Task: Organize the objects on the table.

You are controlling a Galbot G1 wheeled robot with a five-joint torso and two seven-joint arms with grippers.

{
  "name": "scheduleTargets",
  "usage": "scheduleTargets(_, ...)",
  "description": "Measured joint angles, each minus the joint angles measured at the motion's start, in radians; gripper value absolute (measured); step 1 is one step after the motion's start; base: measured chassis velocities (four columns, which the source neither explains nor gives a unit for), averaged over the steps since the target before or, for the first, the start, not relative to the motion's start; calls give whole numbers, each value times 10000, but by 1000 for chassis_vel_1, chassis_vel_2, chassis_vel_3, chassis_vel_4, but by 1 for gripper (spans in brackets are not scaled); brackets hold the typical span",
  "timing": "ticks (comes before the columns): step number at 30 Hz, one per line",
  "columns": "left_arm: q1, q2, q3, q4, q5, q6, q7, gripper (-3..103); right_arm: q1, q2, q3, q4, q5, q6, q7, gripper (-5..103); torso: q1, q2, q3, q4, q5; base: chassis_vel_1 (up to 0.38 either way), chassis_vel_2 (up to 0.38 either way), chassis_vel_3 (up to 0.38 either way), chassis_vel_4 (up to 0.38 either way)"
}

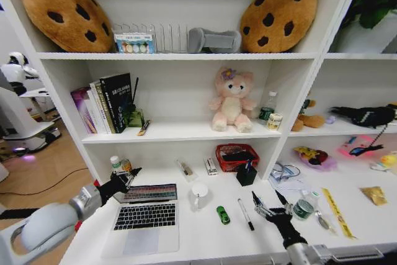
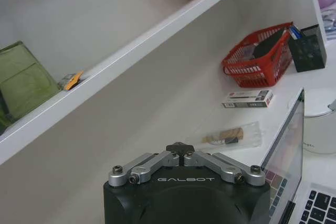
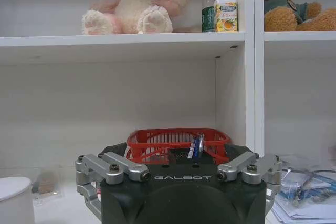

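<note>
left gripper (image 1: 131, 175) jaws closed at the open laptop (image 1: 144, 215) lid edge; right gripper (image 1: 268, 202) jaws apart over desk (image 1: 205, 237) near black pen (image 1: 245, 214) — green car (image 1: 223, 215) beside it. right wrist view adds red basket (image 3: 177, 141).

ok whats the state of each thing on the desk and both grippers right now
laptop: lid open, screen dark
green toy car: loose on the table
black pen: lying flat, untouched
white mug: upright
left gripper: fingers shut, empty, by the laptop screen
right gripper: fingers open, empty, beside the pen
</note>
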Motion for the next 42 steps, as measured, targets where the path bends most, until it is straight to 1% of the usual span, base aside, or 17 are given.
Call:
scheduleTargets(2, -416, 808, 274, 307, -185, -221, 241, 0, -12, 5, 70, 15, 39, 20, 6, 100, 0, 0, 0, -3, 1, 0, 0, 0, 0)
scheduleTargets(3, -870, 1285, 659, 452, -338, -356, 397, 0, -32, -10, 136, 37, 71, 40, 15, 100, 0, -1, 1, -4, 1, 0, 0, 0, 0)
scheduleTargets(4, -870, 1285, 659, 452, -338, -356, 397, 0, -32, -10, 136, 37, 71, 40, 15, 100, 0, -1, 1, -4, 1, 0, 0, 0, 0)
scheduleTargets(6, -1278, 1800, 929, 629, -444, -573, 576, 0, -60, -23, 190, 46, 100, 67, 26, 100, 1, 0, 1, -6, 3, 0, 0, 0, 0)
scheduleTargets(9, -1371, 1963, 991, 706, -453, -668, 639, 0, -81, -27, 204, 46, 110, 81, 33, 100, 1, -1, 1, -8, 6, 0, 0, 0, 0)
scheduleTargets(10, -1483, 2225, 1085, 823, -469, -816, 751, 0, -124, -30, 217, 43, 108, 120, 39, 100, 1, 0, 0, -5, 6, 0, 0, 0, 0)
scheduleTargets(11, -1483, 2225, 1085, 823, -469, -816, 751, 0, -124, -30, 217, 43, 108, 120, 39, 100, 1, 0, 0, -5, 6, 0, 0, 0, 0)
scheduleTargets(13, -1602, 2475, 1292, 963, -356, -1082, 960, 0, -195, -10, 198, -22, 55, 191, 44, 100, 1, 0, 0, -2, 3, 0, 0, 0, 0)
scheduleTargets(15, -1622, 2495, 1548, 983, -40, -1202, 1082, 0, -163, -12, 162, -66, 44, 202, 53, 100, 1, 0, 0, 0, 1, 0, 0, 0, 0)
scheduleTargets(18, -1606, 2485, 1786, 993, 130, -1233, 1114, 0, -134, -34, 153, -17, 61, 199, 70, 100, 1, 0, 0, 0, 2, 0, 0, 0, 0)
scheduleTargets(19, -1606, 2485, 1786, 993, 130, -1233, 1114, 0, -134, -34, 153, -17, 61, 199, 70, 100, 1, 0, 0, 0, 2, 0, 0, 0, 0)
scheduleTargets(22, -1702, 2449, 2241, 966, 156, -1285, 1081, 0, -188, -21, 153, 56, 56, 195, 88, 100, 1, 0, 0, -1, 1, 0, 0, 0, 0)
scheduleTargets(27, -1889, 2535, 2711, 914, 279, -1402, 1059, 0, -237, 10, 165, 72, -6, 195, 133, 100, 0, 1, 0, -4, 2, 0, 0, 0, 0)
scheduleTargets(31, -1949, 2510, 2877, 789, 347, -1422, 1022, 0, -226, 27, 169, 122, -6, 195, 167, 100, 0, 2, -1, -4, 2, 0, 0, 0, 0)
scheduleTargets(35, -1995, 2385, 3098, 526, 450, -1417, 934, 0, -209, 18, 195, 154, -6, 191, 211, 100, 0, 2, -1, -1, 3, 0, 0, 0, 0)
scheduleTargets(38, -1974, 2128, 3360, 168, 640, -1351, 783, 0, -178, 2, 253, 174, 1, 177, 258, 100, -1, 2, -1, 2, 5, 0, 0, 0, 0)
scheduleTargets(42, -1874, 1857, 3583, -165, 900, -1273, 680, 0, -144, -1, 293, 223, 18, 163, 285, 100, -1, 2, -1, -1, 3, 0, 0, 0, 0)
